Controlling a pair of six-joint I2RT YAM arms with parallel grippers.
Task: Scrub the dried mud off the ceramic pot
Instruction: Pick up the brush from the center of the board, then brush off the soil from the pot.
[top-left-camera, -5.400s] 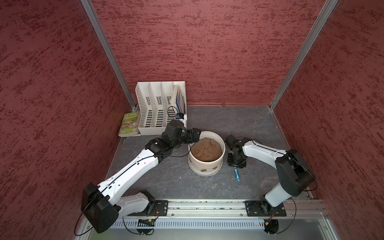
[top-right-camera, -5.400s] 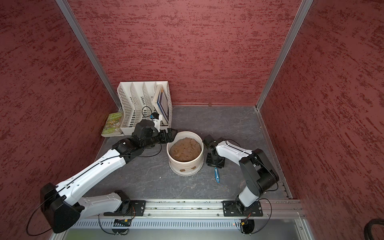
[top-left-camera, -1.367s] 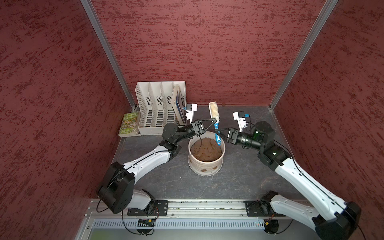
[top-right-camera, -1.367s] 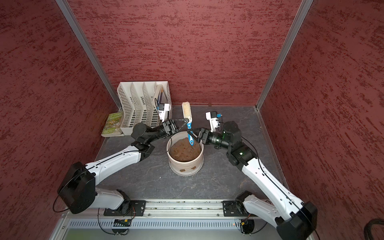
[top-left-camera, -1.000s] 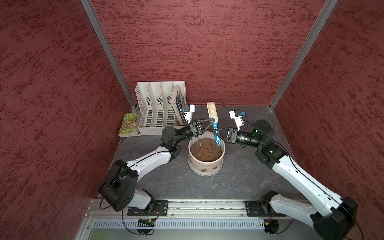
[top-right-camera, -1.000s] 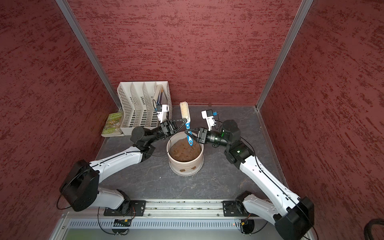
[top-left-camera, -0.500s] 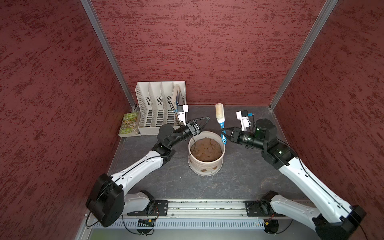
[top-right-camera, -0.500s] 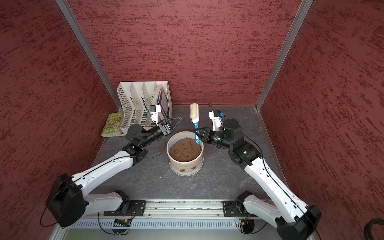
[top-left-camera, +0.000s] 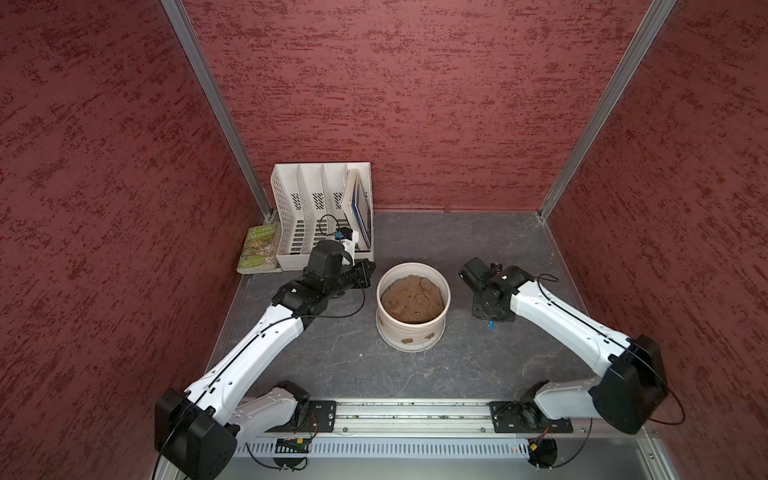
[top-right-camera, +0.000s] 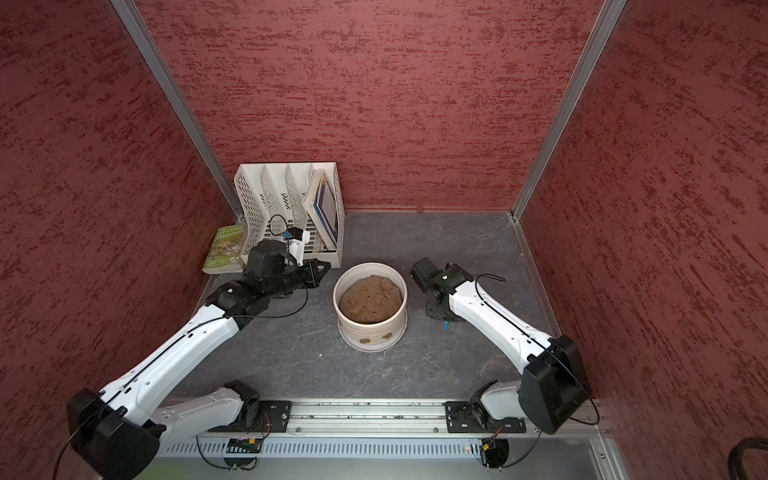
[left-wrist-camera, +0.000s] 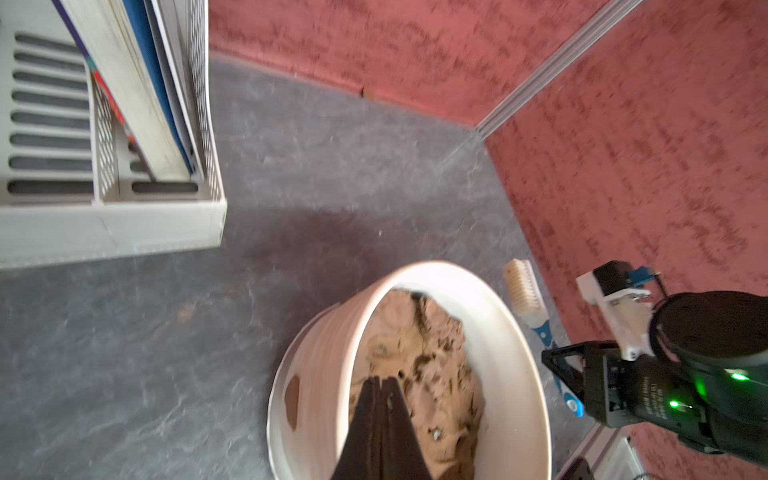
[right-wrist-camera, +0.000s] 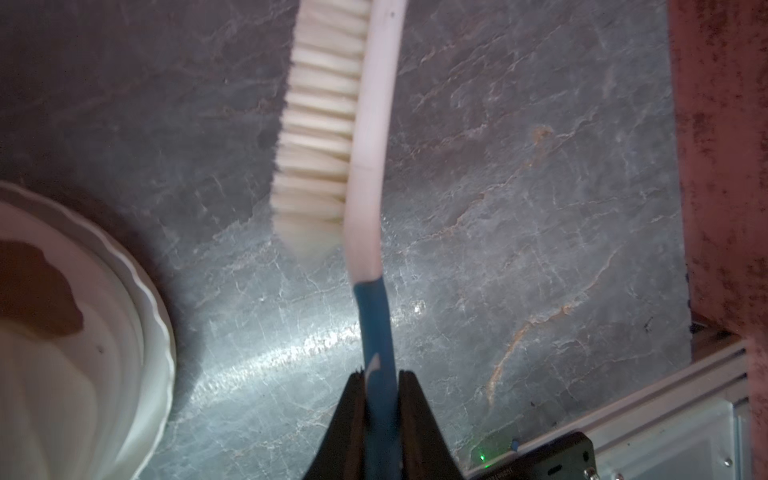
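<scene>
Walls (top-left-camera: 374, 83): rough red panels on three sides, with pale metal posts in the far corners.

Bench (top-left-camera: 415, 374): dark grey with stone-like veins, filling the lower half of both top views. A metal rail (top-left-camera: 407, 419) along the bottom edge carries both arm bases.

File organiser (top-left-camera: 307, 195): white and slotted, at the bench's upper left against the back wall. It has four compartments, and only the rightmost holds leaning books (top-left-camera: 359, 203). A green paperback (top-left-camera: 258, 248) lies flat just left of it.

Ceramic pot (top-left-camera: 399, 332): cream and ribbed, upright at the centre of the bench. Lumpy tan soil (top-left-camera: 411, 297) sits well below its rim.

Dried mud (top-left-camera: 409, 341): two reddish-brown patches low on the pot's outer wall, on the side facing the rail. The left wrist view shows another patch.

Left tool (left-wrist-camera: 380, 380): fingers pressed together with nothing between them, just beside the pot's upper-left rim.

Right tool (right-wrist-camera: 380, 374): clamped on the blue handle of a brush (right-wrist-camera: 370, 178). It is right of the pot and apart from it, with the white bristles turned toward the pot. I cannot tell whether the brush touches the bench.
</scene>
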